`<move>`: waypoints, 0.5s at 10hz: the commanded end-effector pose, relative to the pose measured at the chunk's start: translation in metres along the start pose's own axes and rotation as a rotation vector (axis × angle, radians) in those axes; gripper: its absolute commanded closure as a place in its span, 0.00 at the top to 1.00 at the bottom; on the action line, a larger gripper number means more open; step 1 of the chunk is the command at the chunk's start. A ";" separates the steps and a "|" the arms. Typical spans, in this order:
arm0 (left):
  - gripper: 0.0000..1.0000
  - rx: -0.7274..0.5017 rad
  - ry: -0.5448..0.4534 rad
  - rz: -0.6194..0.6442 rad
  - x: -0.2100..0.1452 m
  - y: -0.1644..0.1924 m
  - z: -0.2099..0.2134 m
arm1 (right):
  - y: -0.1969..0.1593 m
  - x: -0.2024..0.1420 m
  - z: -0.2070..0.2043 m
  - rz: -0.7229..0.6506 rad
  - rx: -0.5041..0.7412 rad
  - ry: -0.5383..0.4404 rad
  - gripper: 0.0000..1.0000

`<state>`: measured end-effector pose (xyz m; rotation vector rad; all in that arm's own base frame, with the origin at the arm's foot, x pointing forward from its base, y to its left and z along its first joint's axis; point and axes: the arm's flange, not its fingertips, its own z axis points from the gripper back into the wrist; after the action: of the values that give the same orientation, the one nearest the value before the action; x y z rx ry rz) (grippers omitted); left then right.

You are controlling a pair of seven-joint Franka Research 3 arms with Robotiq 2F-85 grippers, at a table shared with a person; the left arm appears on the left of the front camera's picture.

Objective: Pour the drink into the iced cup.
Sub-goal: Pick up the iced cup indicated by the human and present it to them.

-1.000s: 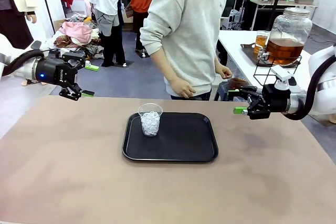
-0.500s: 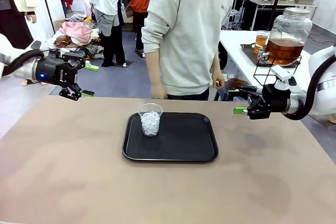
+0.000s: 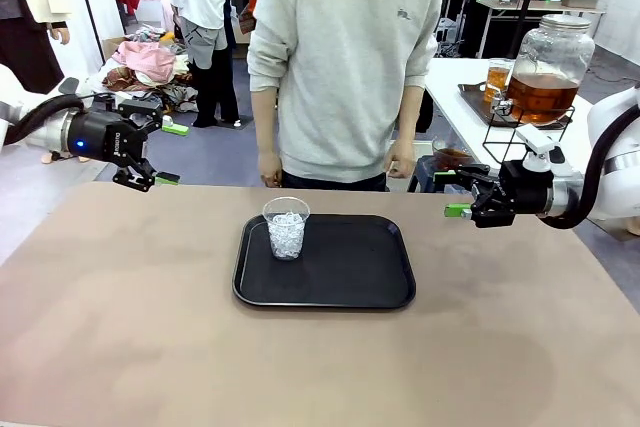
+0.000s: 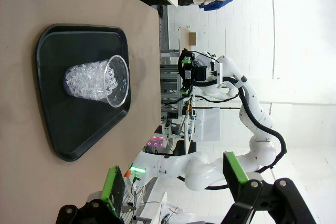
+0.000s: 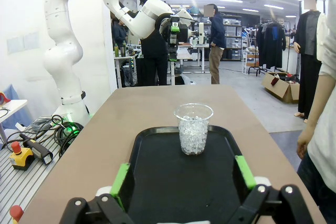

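Brown tabletop, busy workshop behind. Far left: left gripper hovers above the table's edge, jaws spread wide, nothing between them. Centre: black tray, iced cup upright on its far-left part, packed with ice. Person stands at the far edge, both hands low by the table. Right: right gripper hovers off the tray, jaws spread, empty. Behind it, the drink, amber, sits in a lidded glass jar on a white side table, well apart from the cup.

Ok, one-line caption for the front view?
Iced cup on a tray, person at the far edge, left gripper and right gripper open, empty.
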<state>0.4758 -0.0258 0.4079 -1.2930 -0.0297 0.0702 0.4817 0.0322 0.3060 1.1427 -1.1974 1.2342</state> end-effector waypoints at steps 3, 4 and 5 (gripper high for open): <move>1.00 -0.002 0.000 -0.001 -0.001 -0.001 0.000 | -0.004 0.003 -0.002 -0.003 0.003 0.006 1.00; 1.00 -0.002 0.000 -0.001 -0.001 -0.001 0.000 | -0.004 0.003 -0.002 -0.003 0.003 0.006 1.00; 1.00 -0.002 0.000 -0.001 -0.001 -0.001 0.000 | -0.004 0.003 -0.002 -0.003 0.003 0.006 1.00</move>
<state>0.4758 -0.0258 0.4079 -1.2930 -0.0297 0.0702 0.4817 0.0322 0.3060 1.1426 -1.1974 1.2342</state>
